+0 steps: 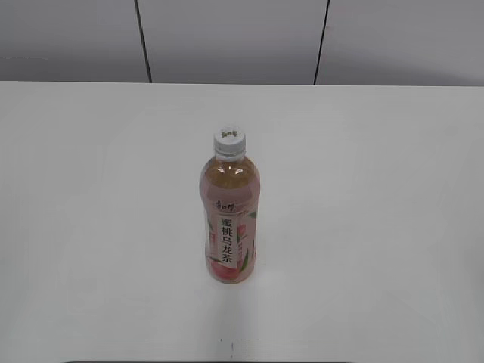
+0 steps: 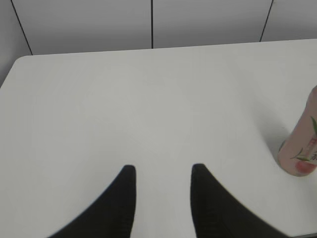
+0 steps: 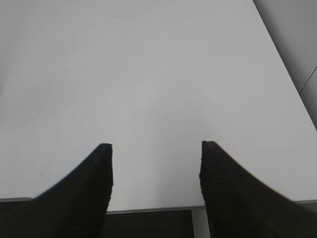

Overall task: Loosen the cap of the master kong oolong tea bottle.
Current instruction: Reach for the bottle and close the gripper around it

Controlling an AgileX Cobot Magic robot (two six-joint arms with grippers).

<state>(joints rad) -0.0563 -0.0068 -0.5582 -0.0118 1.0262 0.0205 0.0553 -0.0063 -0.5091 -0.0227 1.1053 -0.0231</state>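
The master kong oolong tea bottle (image 1: 230, 223) stands upright in the middle of the white table (image 1: 91, 227), pink peach label facing me. Its white ribbed cap (image 1: 229, 141) sits on the neck. In the left wrist view only the bottle's lower part (image 2: 302, 144) shows at the right edge, well right of my left gripper (image 2: 162, 169), which is open and empty above the table. My right gripper (image 3: 156, 146) is open and empty near the table's front edge; the bottle is out of that view. Neither gripper shows in the exterior view.
A grey panelled wall (image 1: 234, 38) with dark seams runs behind the table's far edge. The table's front edge and a dark surface below it (image 3: 148, 223) show in the right wrist view. The table's right edge (image 3: 287, 74) is also there.
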